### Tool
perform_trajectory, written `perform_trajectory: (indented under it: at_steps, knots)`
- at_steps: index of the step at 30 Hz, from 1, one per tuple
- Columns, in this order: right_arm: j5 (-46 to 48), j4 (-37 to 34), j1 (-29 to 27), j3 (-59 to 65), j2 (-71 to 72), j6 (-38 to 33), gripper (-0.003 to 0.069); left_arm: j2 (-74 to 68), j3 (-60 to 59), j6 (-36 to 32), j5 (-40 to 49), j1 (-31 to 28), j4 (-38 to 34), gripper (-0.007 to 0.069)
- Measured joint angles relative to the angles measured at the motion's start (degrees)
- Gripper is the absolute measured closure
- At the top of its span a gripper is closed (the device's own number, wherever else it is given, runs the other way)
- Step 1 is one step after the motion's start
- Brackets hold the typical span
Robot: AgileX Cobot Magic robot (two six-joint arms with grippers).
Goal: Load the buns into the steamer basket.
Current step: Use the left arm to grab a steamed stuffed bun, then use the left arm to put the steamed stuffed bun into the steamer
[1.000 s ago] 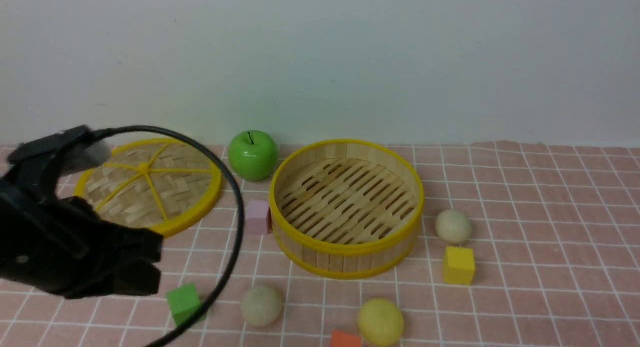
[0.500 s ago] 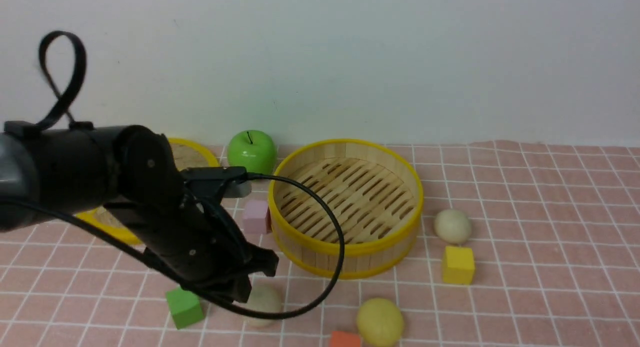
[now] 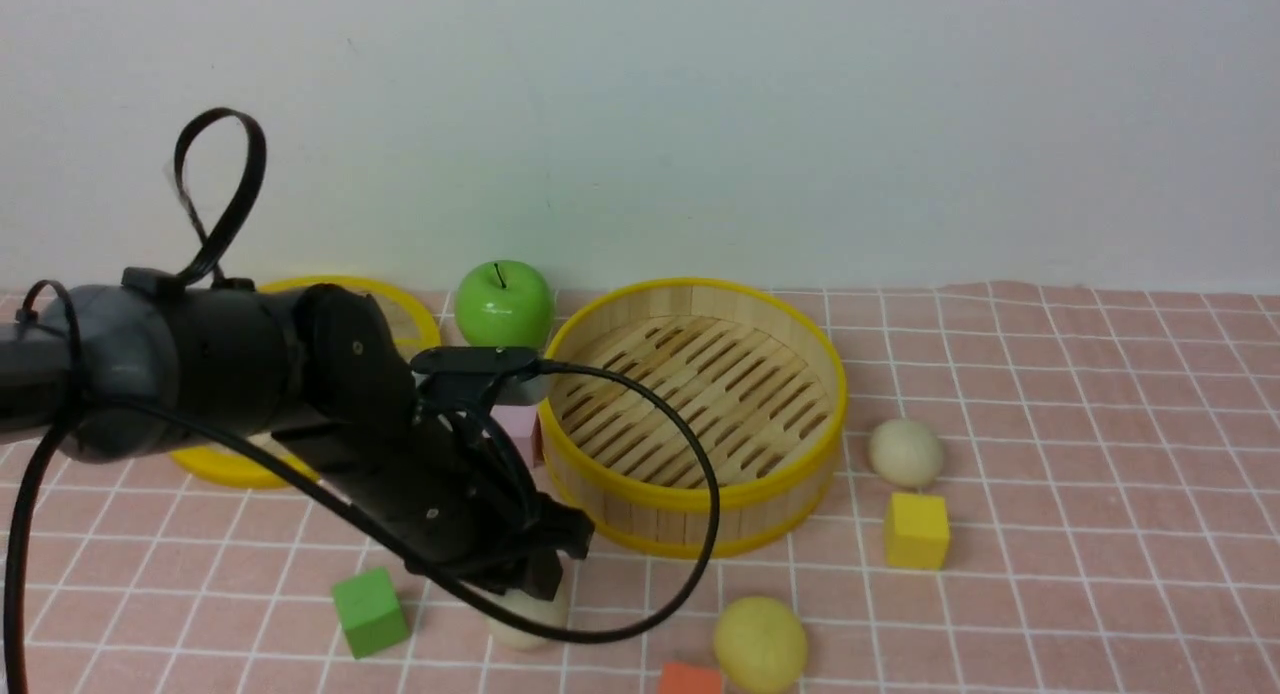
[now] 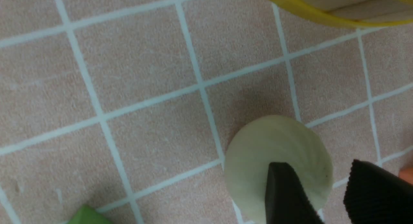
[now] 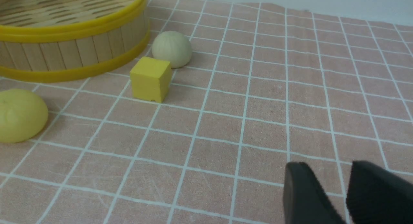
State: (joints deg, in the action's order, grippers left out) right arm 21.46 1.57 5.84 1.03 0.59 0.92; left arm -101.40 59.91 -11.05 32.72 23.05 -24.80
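My left gripper [image 4: 317,164] hangs over the cream bun [image 4: 258,153] lying just before the steamer basket [image 3: 690,519], jaws slightly parted and empty, green cube [image 3: 369,610] nearby leftward; my right gripper [image 5: 327,164], narrowly parted, holds nothing.

Pink grid cloth [image 3: 1100,424] here, with basket [image 3: 690,494], lid [image 3: 215,466] and apple [image 3: 503,304] toward the back. Around the basket: two cream buns [image 3: 905,453], a yellow bun [image 3: 760,642] and four cubes [image 3: 916,530].

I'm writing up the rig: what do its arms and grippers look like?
The left arm is glossy black and dark grey, rounded, with a looping black cable and a strap loop. The left gripper and right gripper have black wedge fingers, one ribbed.
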Motion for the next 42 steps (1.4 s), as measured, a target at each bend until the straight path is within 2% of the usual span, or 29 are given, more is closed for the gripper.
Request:
perform_trajectory:
  at_steps: [10, 14, 15, 17, 18, 24, 29, 36, 42]
  knots:
    - [0.0, 0.0, 0.0, 0.0, 0.0, 0.0, 0.0419, -1.64, 0.04, -0.61, -1.21, 0.06, 1.6, 0.0345]
    - [0.0, 0.0, 0.0, 0.0, 0.0, 0.0, 0.0419, -1.7, 0.1, -0.36, -1.02, 0.06, 4.02, 0.0448]
    - [0.0, 0.0, 0.0, 0.0, 0.0, 0.0, 0.0419, -1.7, 0.1, 0.08, -0.5, 0.06, 4.77, 0.0533]
    - [0.0, 0.0, 0.0, 0.0, 0.0, 0.0, 0.0419, -1.43, 0.1, 0.11, 0.46, 0.06, 5.46, 0.061]
    - [0.0, 0.0, 0.0, 0.0, 0.0, 0.0, 0.0419, -1.17, 0.1, 0.19, 0.96, 0.06, 5.61, 0.0624]
    - [0.0, 0.0, 0.0, 0.0, 0.0, 0.0, 0.0419, 6.32, 2.22, 0.14, 4.7, 0.06, 5.27, 0.0629]
    - [0.0, 0.0, 0.0, 0.0, 0.0, 0.0, 0.0419, 9.74, 7.69, -1.57, 2.52, 0.06, 3.62, 0.0629]
    - [0.0, 0.0, 0.0, 0.0, 0.0, 0.0, 0.0419, 1.43, 15.55, -9.55, -3.21, 0.06, -2.19, 0.0629]
    - [0.0, 0.0, 0.0, 0.0, 0.0, 0.0, 0.0419, -6.94, 19.0, -13.08, -7.37, 0.06, -3.07, 0.0629]
